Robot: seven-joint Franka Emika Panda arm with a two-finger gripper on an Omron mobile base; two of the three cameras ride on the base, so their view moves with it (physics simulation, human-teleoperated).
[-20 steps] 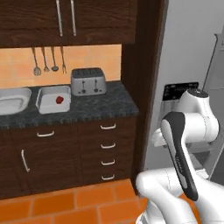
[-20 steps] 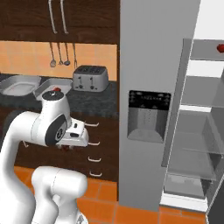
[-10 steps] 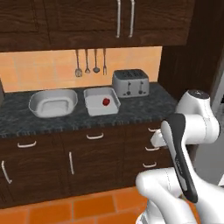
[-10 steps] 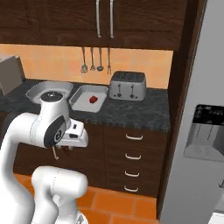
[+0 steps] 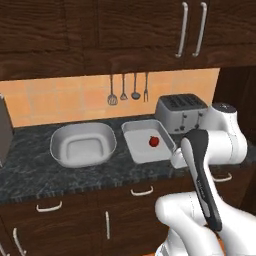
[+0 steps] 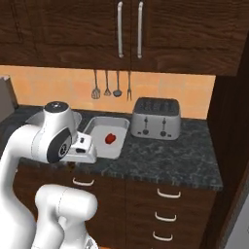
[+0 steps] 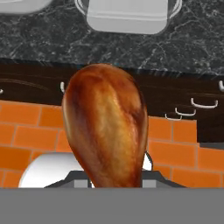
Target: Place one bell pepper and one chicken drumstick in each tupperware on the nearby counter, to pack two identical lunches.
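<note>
Nearest, in the hand view, a glossy orange-brown chicken drumstick (image 7: pixel 105 127) stands lengthwise along the gripper, bulbous meaty end pointing away from the hand, its narrow end pinched between the fingers below. Beyond lies the marbled black counter (image 5: pixel 30 172) over dark wood drawers. A red bell pepper (image 5: pixel 154 142) sits in the rectangular tupperware (image 5: pixel 134 147), the rounder tub (image 5: pixel 82 145) left of it, a silver toaster (image 5: pixel 180 112) far right.
</note>
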